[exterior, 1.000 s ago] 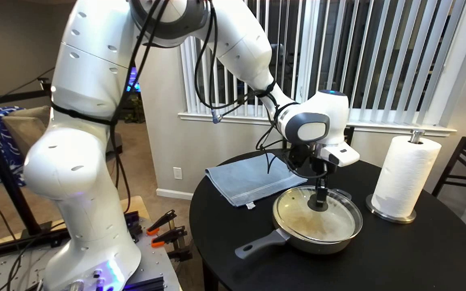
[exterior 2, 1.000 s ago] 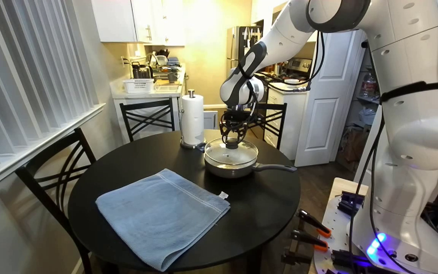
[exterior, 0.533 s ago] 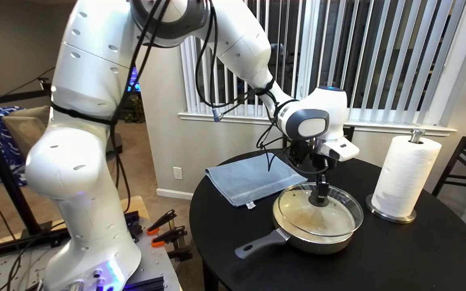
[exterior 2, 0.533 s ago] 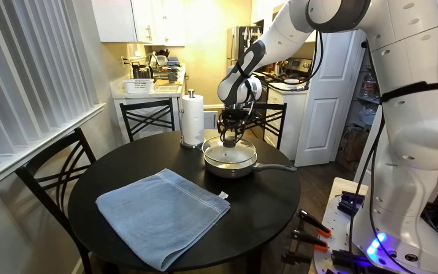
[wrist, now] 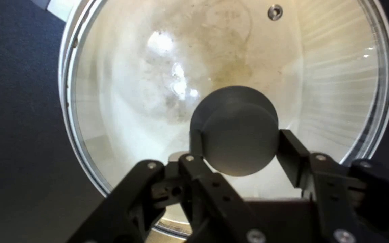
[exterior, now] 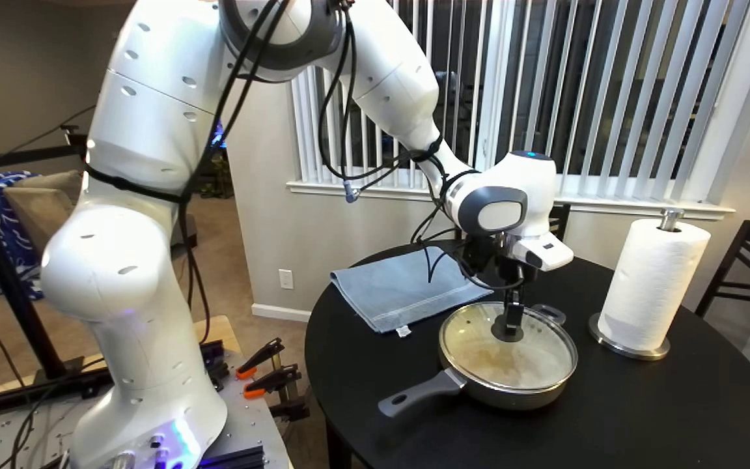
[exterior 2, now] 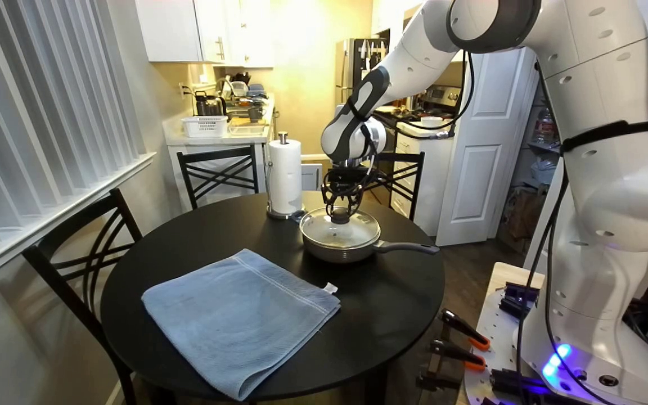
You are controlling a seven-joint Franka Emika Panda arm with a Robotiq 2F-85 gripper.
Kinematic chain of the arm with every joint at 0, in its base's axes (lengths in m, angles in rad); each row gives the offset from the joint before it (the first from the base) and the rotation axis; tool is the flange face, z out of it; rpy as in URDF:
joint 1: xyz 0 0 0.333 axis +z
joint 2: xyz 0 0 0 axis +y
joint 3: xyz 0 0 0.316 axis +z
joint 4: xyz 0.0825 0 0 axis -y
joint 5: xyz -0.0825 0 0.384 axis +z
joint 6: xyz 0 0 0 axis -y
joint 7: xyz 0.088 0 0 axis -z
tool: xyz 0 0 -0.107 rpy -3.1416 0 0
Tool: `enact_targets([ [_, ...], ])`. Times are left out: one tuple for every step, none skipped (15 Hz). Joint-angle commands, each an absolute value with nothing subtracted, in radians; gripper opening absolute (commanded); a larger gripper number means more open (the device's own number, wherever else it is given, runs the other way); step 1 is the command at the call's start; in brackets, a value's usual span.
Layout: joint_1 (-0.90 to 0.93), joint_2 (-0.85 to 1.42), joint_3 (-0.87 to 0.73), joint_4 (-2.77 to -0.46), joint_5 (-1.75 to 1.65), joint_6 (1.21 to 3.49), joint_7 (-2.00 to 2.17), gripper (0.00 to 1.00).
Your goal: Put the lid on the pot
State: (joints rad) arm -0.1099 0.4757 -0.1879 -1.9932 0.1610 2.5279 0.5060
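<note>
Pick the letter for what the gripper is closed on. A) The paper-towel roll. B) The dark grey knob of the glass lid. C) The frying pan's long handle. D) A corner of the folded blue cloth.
B: the wrist view shows the gripper closed against opposite sides of the dark grey knob at the middle of the glass lid.
</note>
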Motion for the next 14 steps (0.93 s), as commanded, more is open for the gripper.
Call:
enact_targets([
  [-0.118, 0.483, -0.192, -1.988, 0.178, 2.527, 0.483, 0.32],
  [-0.116, 0.482, -0.192, -1.989, 0.175, 2.528, 0.483, 0.32],
  [-0.116, 0.482, -0.191, -1.988, 0.176, 2.529, 0.482, 0.32],
  [-0.117, 0.479, -0.186, -1.987, 0.180, 2.528, 0.476, 0.32],
  [-0.119, 0.478, -0.181, -1.987, 0.185, 2.529, 0.469, 0.32],
  [-0.122, 0.476, -0.175, -1.983, 0.186, 2.513, 0.456, 0.32],
  [-0.121, 0.474, -0.173, -1.982, 0.183, 2.506, 0.449, 0.32],
  [-0.122, 0.474, -0.171, -1.977, 0.181, 2.483, 0.439, 0.32],
  [-0.119, 0.475, -0.172, -1.976, 0.176, 2.479, 0.434, 0.32],
  [-0.120, 0.475, -0.171, -1.975, 0.175, 2.475, 0.424, 0.32],
  [-0.120, 0.475, -0.168, -1.975, 0.176, 2.472, 0.416, 0.32],
  [-0.123, 0.475, -0.163, -1.973, 0.180, 2.460, 0.401, 0.32],
  [-0.124, 0.475, -0.160, -1.972, 0.180, 2.456, 0.391, 0.32],
  [-0.127, 0.477, -0.156, -1.966, 0.182, 2.436, 0.378, 0.32],
])
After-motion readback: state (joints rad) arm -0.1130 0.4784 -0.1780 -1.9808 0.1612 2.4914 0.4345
